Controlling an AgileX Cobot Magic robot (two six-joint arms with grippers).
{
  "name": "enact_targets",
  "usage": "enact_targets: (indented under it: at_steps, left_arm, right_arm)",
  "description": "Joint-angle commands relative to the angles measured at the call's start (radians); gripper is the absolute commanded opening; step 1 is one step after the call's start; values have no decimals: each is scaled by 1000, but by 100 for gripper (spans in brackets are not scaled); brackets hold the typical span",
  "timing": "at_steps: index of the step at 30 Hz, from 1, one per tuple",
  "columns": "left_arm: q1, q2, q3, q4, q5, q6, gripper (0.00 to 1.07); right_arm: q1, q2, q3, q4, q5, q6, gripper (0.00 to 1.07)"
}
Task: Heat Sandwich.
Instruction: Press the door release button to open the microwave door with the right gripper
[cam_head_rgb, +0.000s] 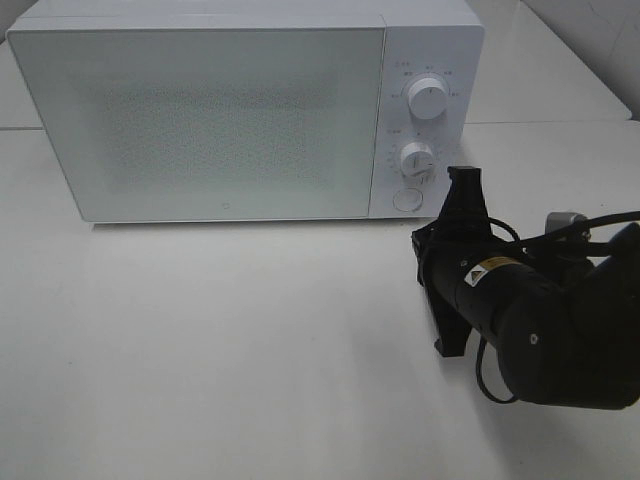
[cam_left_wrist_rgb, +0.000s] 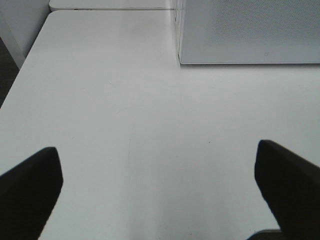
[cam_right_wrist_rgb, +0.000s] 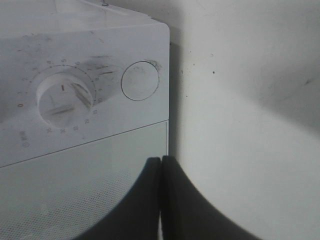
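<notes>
Microwave (cam_head_rgb: 432, 40) door (cam_head_rgb: 200, 120) shut. Sandwich in no view; may be behind the frosted door, cannot tell.

Right gripper (cam_head_rgb: 466, 180): jaws pressed together into one narrow tip, close to the round button (cam_head_rgb: 407, 199) under the lower dial (cam_head_rgb: 417, 158), probably to poke it. Arm held low, reaching in from the right.

Left gripper (cam_left_wrist_rgb: 157, 152): jaws wide apart, holding nothing, above the surface (cam_head_rgb: 250, 350).
</notes>
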Motion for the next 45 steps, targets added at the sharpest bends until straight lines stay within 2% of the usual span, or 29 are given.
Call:
enact_targets:
  at_steps: [1, 9, 18, 28, 45]
  left_arm:
    - [2, -15, 1, -8, -10, -1, 100]
    - [2, -8, 1, -8, -10, -1, 100]
    - [2, -8, 1, -8, -10, -1, 100]
    - [2, -8, 1, -8, -10, -1, 100]
    - [2, -8, 1, -8, -10, -1, 100]
  right_arm:
    - [-16, 28, -29, -29, 2, 19, 0]
    - [-117, 102, -134, -114, 13, 32, 0]
    - [-168, 169, -227, -152, 39, 33, 0]
    - [-198, 222, -299, -153, 90, 28, 0]
    - [-233, 251, -358, -158, 102, 5, 0]
